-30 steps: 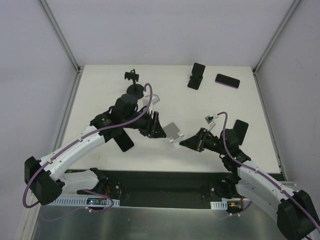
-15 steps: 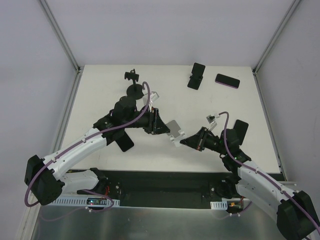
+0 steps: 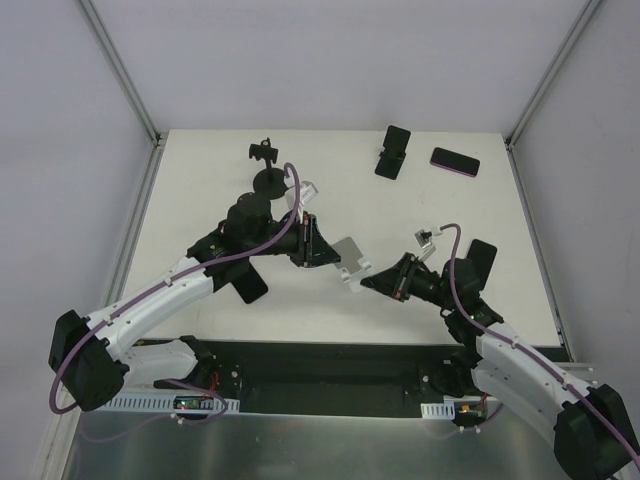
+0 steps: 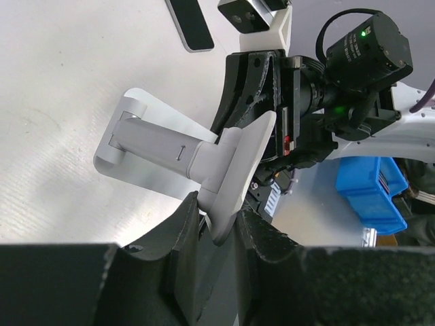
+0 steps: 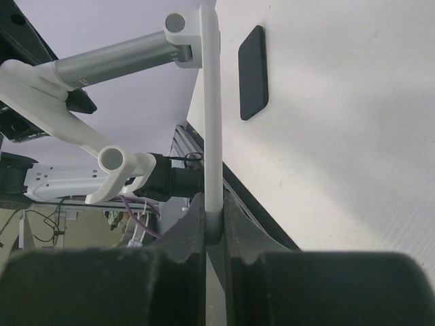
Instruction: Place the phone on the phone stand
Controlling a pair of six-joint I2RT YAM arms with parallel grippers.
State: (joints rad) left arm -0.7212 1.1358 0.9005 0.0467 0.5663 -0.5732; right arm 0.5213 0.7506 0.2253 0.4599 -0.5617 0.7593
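- White metal stand (image 3: 346, 254) at the middle of the table (image 3: 200, 190), gripped from both sides by two robot arms.
- The left pincer (image 3: 318, 250) is clamped on the stand's tilted rest plate. Its wrist camera shows both fingers pressed against the plate's lower edge.
- The right pincer (image 3: 378, 283) is clamped on the stand's thin flat plate, seen edge-on between its fingers in its own wrist camera.
- I cannot tell whether the stand's foot rests on the table or hangs just above it.
- No phone is on the stand. Three dark phones lie flat on the table, all apart from it.
- The nearest phone (image 3: 250, 285) lies to the left of the stand, partly under the left arm. Its long axis runs diagonally, from far-left to near-right.
- A second phone (image 3: 480, 262) lies to the right of the stand, beside the right arm and behind its pincer.
- A third phone (image 3: 455, 161) lies well apart at the far right corner, lengthwise across the table.
- A black stand (image 3: 393, 152) sits just left of that third phone, and a small clamp stand (image 3: 263, 160) sits at the far left.
- Judgement: with both pincers occupied, one must release before a phone can be lifted. Each arm has a phone on its own side, back from its fingertips, so it would have to draw back to reach it.
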